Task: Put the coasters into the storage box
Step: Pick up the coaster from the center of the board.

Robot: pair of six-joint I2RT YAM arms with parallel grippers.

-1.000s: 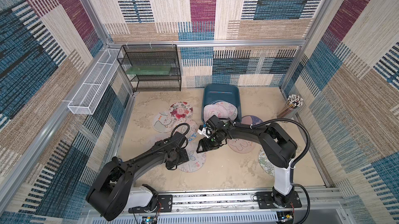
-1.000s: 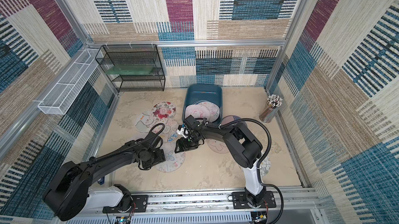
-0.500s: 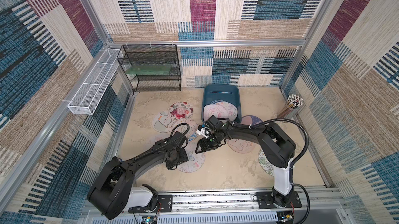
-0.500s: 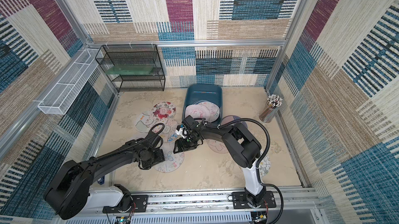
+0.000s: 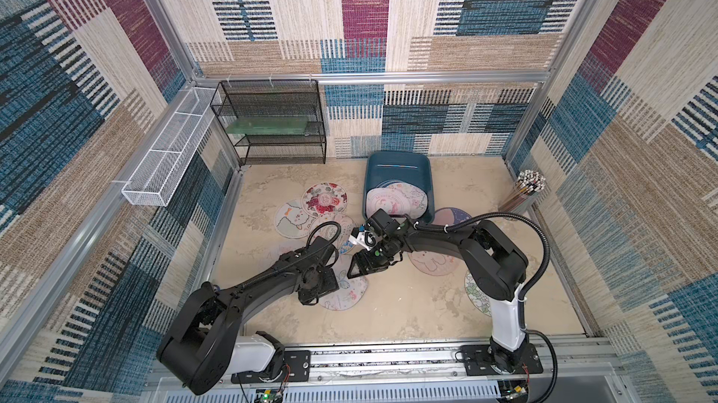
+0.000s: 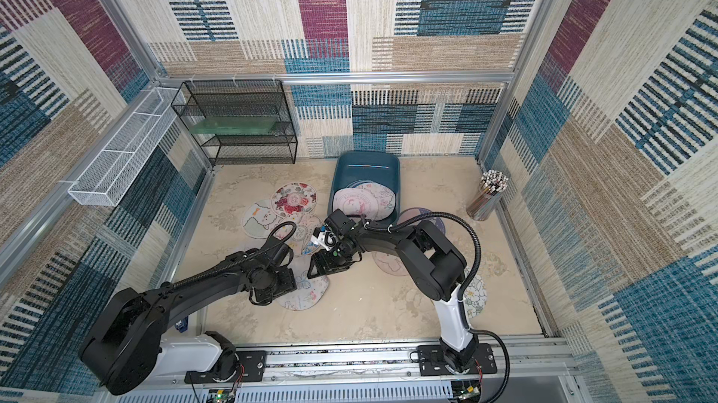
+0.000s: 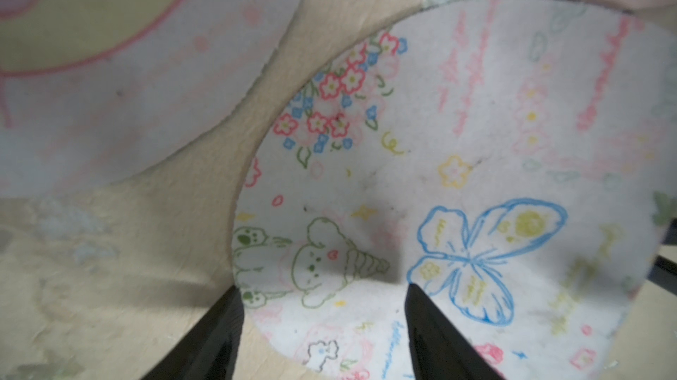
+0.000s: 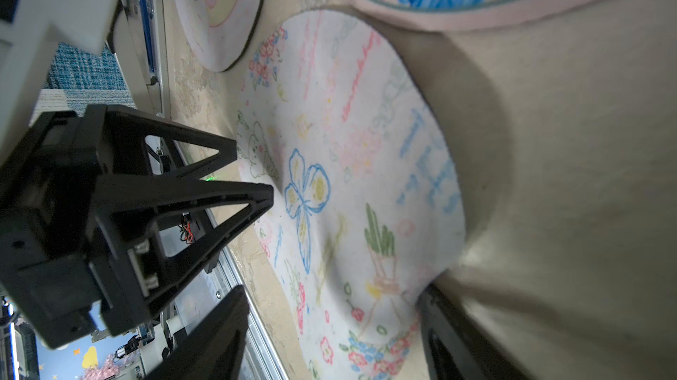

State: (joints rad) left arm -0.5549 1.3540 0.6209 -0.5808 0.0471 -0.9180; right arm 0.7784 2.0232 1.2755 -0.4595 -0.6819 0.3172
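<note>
Both tools meet over one white coaster printed with a blue butterfly, lying near the middle of the bench. On the left tool the fingers are spread, one tip at the coaster's rim and the other on its face, where the mat dimples. The right tool is spread as well, its fingers straddling the coaster's far edge, which curls upward. The dark teal storage box stands at the far side of the bench, with stacked coasters inside. Loose coasters lie around it: a flowered one to the left and a pink one to the right.
</note>
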